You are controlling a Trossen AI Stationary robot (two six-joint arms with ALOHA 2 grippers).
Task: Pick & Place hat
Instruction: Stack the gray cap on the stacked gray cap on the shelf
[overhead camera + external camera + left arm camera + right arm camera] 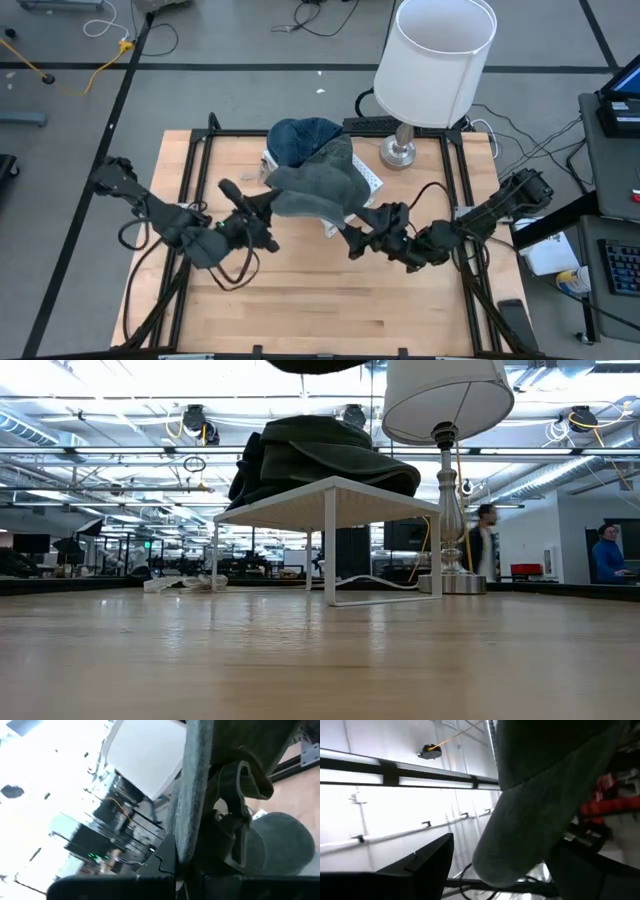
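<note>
grey hat (312,187) held up above the wooden surface (310,300), draped over the white rack (330,495) beside a blue hat (303,137). left gripper (262,212) clenched on its brim at one side, right gripper (352,235) closing on the opposite edge. lamp (437,60) at the rear.

This is a robotics lab in an open industrial office hall. A wooden bench (300,300) stands on grey floor strewn with cables (90,70). Exposed ceiling ducts and pipes (120,455) run overhead, monitors (30,543) line the back, and two people (486,545) stand beyond.
</note>
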